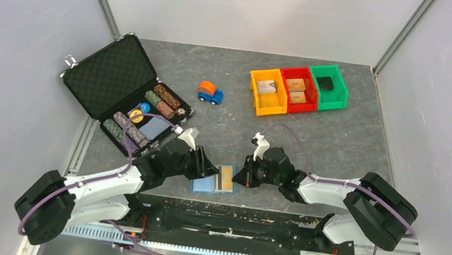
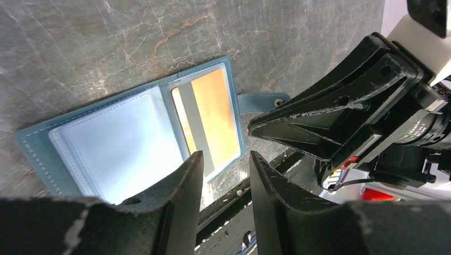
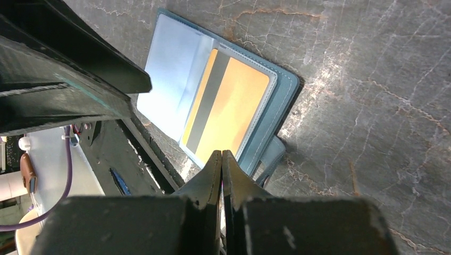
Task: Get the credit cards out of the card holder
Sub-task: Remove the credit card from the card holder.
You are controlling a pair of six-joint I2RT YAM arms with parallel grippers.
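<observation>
The light-blue card holder [image 1: 206,185] lies open and flat near the table's front edge, between my two grippers. A gold-brown credit card [image 1: 226,177] with a dark stripe sits in its right-hand clear pocket. The left pocket looks pale and glary. In the left wrist view the card holder [image 2: 37,143] and card [image 2: 213,117] lie just beyond my open, empty left gripper [image 2: 226,156]. In the right wrist view my right gripper [image 3: 221,154] is shut, its tips over the near edge of the card [image 3: 234,111] and card holder [image 3: 287,90]. The closing tab [image 3: 271,154] lies beside the tips.
An open black case [image 1: 105,75] with poker chips stands at the back left. A blue-and-orange toy car [image 1: 210,92] sits mid-table. Orange [image 1: 266,100], red [image 1: 297,104] and green [image 1: 340,90] bins stand at the back right. The table's front edge and a black rail [image 1: 218,215] lie just in front of the card holder.
</observation>
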